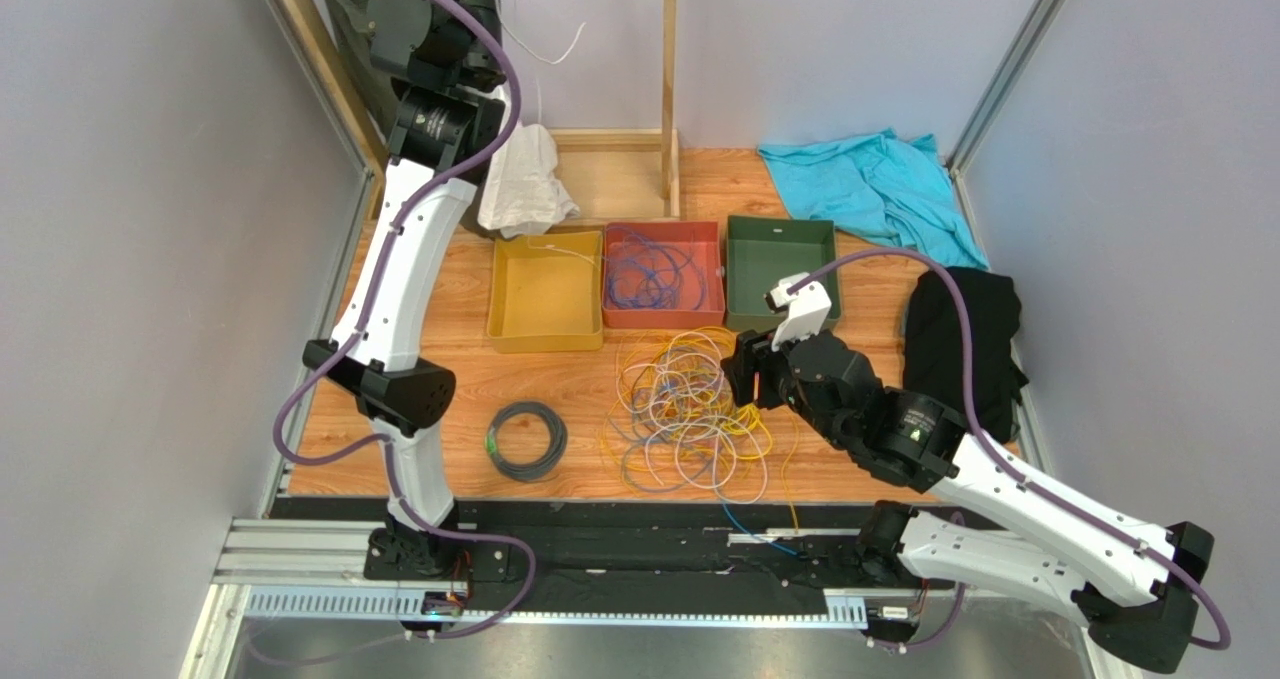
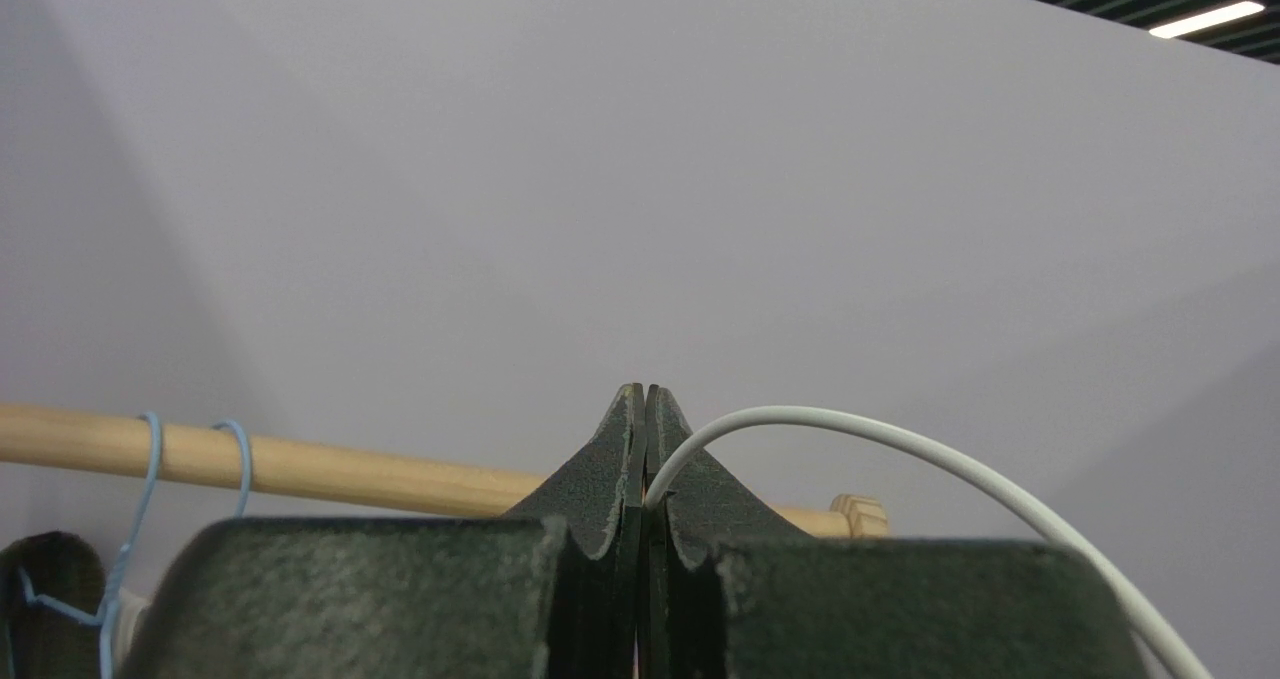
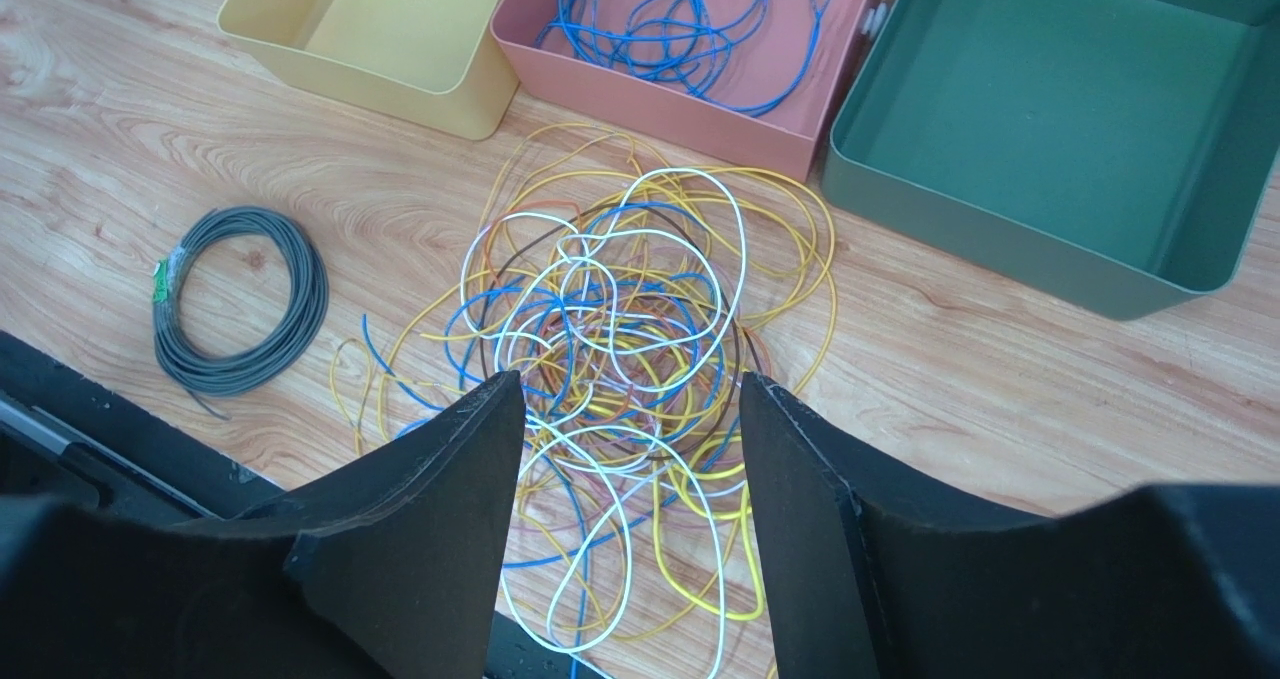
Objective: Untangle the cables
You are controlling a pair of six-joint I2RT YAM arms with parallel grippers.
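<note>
Sprawling in loose, overlapping loops on the wooden surface (image 1: 556, 376), the cables (image 1: 691, 409) form one string-thin tangle of yellow, white and blue, just in front of the red tray (image 1: 661, 316), which holds blue strands (image 1: 654, 271) of its own. The right gripper (image 3: 628, 394) hangs over the pile, its fingers apart and empty. The left gripper (image 2: 643, 402), up high, is pressed together on a single white cable (image 2: 902, 447) that arches away and down

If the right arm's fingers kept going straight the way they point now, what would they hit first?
Most likely the tangle of cables on the table: the right fingers frame it in their wrist view. How far off it lies is unclear.
</note>
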